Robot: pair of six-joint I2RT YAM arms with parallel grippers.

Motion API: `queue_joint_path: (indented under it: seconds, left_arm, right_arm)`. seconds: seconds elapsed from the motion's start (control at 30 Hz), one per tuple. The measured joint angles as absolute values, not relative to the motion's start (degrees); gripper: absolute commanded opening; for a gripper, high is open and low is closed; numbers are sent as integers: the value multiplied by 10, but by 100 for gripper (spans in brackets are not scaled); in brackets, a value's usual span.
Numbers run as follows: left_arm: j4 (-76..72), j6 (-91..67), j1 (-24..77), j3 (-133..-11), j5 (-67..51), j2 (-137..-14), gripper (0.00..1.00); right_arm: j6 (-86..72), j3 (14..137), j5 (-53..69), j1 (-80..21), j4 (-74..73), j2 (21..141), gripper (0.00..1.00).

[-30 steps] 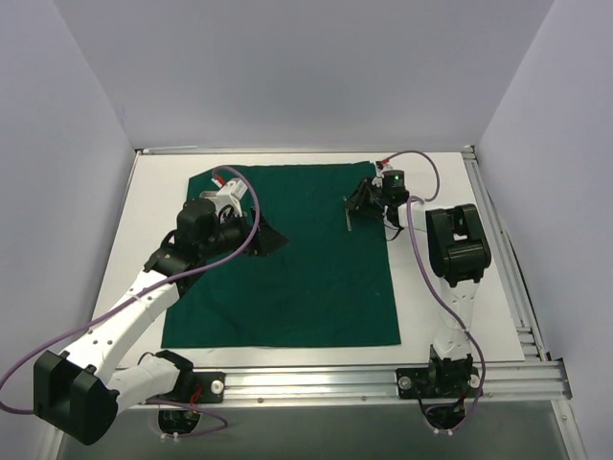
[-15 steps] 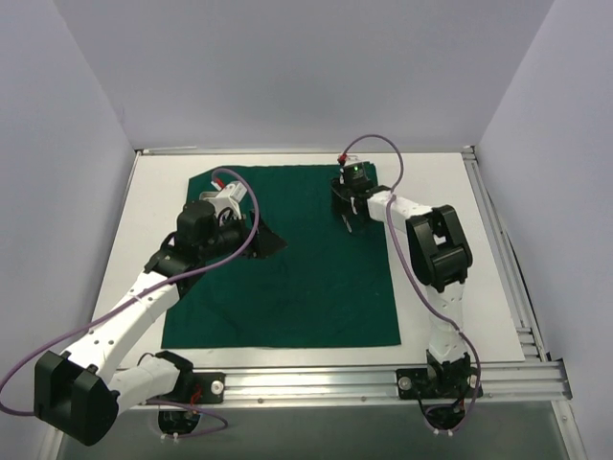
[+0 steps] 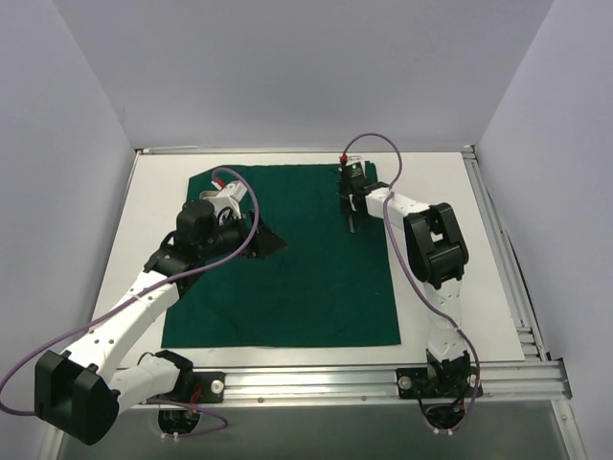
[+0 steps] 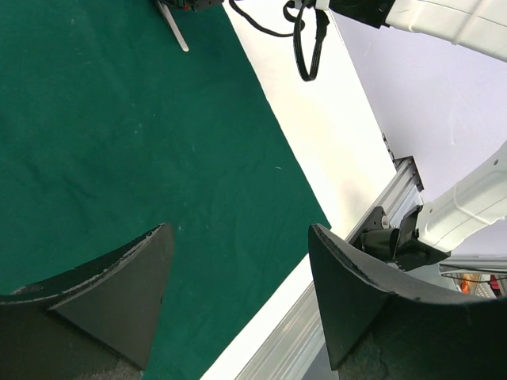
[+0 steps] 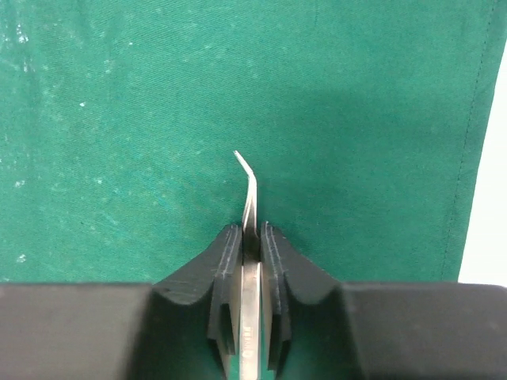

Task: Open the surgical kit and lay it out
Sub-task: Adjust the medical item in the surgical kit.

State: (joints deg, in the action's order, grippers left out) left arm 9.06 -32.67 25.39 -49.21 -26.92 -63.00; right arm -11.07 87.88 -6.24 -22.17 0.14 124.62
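The surgical kit's dark green cloth (image 3: 287, 278) lies spread flat as a large square on the white table. My right gripper (image 3: 351, 203) is at the cloth's far right part, pointing down and shut on a thin steel instrument (image 5: 250, 190). The instrument's bent tip sticks out past the fingers just above the cloth (image 5: 119, 119). It shows in the left wrist view as a thin steel instrument (image 4: 173, 28) at the top edge. My left gripper (image 3: 268, 240) hovers over the cloth's left-middle. In its own view the left gripper (image 4: 239, 229) is open, with only cloth (image 4: 119, 142), table edge and rail between its fingers.
Bare white table (image 3: 441, 316) borders the cloth on the right and left. An aluminium rail (image 3: 383, 381) runs along the near edge and another down the right side. White walls enclose the table. Purple cables (image 3: 383, 144) loop above both wrists.
The right gripper turned in place over the cloth's far right part, and its jaws drew closer together on the steel instrument. The left arm stayed still.
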Motion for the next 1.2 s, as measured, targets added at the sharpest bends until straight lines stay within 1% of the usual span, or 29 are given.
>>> queue_joint_path:
  seconds: [0.07, 0.27, 0.3, 0.33, 0.43, 0.57, 0.7, 0.8, 0.93, 1.03, 1.2]
  left_arm:
    - [91, -327, 254, -492, -271, -630, 78]
    - [90, -327, 254, -492, -278, -630, 78]
    - [90, -327, 254, -492, -280, -630, 79]
    - [89, -327, 254, -492, -282, -630, 83]
    - [81, -329, 254, -492, -297, -630, 84]
    - [52, -335, 254, -492, -321, -631, 85]
    - [22, -340, 254, -491, -333, -631, 86]
    - [3, -344, 254, -489, -337, -631, 85]
    - [-35, -359, 254, -486, -345, -637, 82]
    - [-81, -379, 254, -476, -353, -646, 77]
    - [-131, -403, 254, -463, -367, -666, 77]
  right_arm:
    - [-108, 878, -62, -222, 2, 1245, 0]
    - [-117, 864, -29, -220, 11, 1226, 0]
    - [-122, 863, -20, -218, 11, 1220, 0]
    - [-128, 859, -8, -217, 13, 1211, 0]
    - [-160, 816, 52, -213, 39, 1154, 0]
    - [-225, 747, 173, -206, 109, 1047, 0]
    - [-306, 691, 277, -206, 233, 962, 0]
    - [-375, 648, 338, -211, 328, 920, 0]
    - [-462, 601, 382, -229, 431, 904, 0]
    - [-507, 582, 398, -248, 466, 904, 0]
    - [-550, 576, 406, -284, 503, 904, 0]
